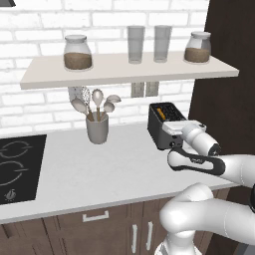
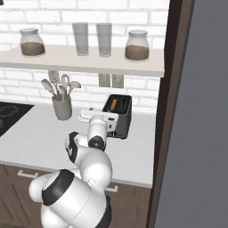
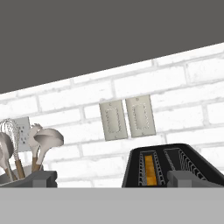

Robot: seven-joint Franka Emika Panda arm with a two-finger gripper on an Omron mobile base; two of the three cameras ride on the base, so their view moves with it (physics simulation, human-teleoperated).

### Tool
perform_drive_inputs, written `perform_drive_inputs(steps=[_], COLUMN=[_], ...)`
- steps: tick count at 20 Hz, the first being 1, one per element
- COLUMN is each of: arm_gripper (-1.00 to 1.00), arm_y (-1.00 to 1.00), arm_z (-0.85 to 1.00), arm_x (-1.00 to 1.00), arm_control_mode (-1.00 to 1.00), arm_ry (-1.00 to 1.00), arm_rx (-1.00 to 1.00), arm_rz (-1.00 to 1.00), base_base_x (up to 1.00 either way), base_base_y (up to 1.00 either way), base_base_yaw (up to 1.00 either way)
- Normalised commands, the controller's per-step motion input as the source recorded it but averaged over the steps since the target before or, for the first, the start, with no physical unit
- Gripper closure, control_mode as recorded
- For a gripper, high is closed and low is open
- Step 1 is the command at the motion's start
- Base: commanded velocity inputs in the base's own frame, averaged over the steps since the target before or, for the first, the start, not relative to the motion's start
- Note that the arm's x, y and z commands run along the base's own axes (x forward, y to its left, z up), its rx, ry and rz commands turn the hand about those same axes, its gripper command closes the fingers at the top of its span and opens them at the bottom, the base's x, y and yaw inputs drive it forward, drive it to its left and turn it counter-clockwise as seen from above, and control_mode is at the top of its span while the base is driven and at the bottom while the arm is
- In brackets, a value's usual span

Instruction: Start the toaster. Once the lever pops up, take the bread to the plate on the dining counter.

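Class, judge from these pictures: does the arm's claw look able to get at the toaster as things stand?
Probably yes. The open claw sits just in front of the toaster on the worktop, nothing between them; the utensil holder stands well off to the side.

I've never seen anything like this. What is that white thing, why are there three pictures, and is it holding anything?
The white thing is a robot arm in a simulated kitchen. Two pictures come from cameras behind it, one to its left, one to its right. The third comes from a camera on its hand, looking past the two dark fingertips of its gripper. On the counter stand a dark toaster with bread in one slot, and a cup of utensils; a black cooktop sits to the left. Above, a shelf carries jars and glasses. The gripper is open, holding nothing.
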Motion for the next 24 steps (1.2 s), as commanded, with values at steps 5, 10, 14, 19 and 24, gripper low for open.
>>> perform_drive_inputs(steps=[5,10,14,19,24], arm_gripper=[-1.0,-1.0,-1.0,-1.0,-1.0], arm_y=[0.0,0.0,0.0,0.0,0.0], arm_z=[0.0,0.0,0.0,0.0,0.0], arm_x=[0.0,0.0,0.0,0.0,0.0], arm_control_mode=[-1.0,-1.0,-1.0,-1.0,-1.0], arm_ry=[0.0,0.0,0.0,0.0,0.0], arm_rx=[0.0,0.0,0.0,0.0,0.0], arm_rz=[0.0,0.0,0.0,0.0,0.0], base_base_x=[0.0,0.0,0.0,0.0,0.0], base_base_y=[0.0,0.0,0.0,0.0,0.0], base_base_yaw=[0.0,0.0,0.0,0.0,0.0])
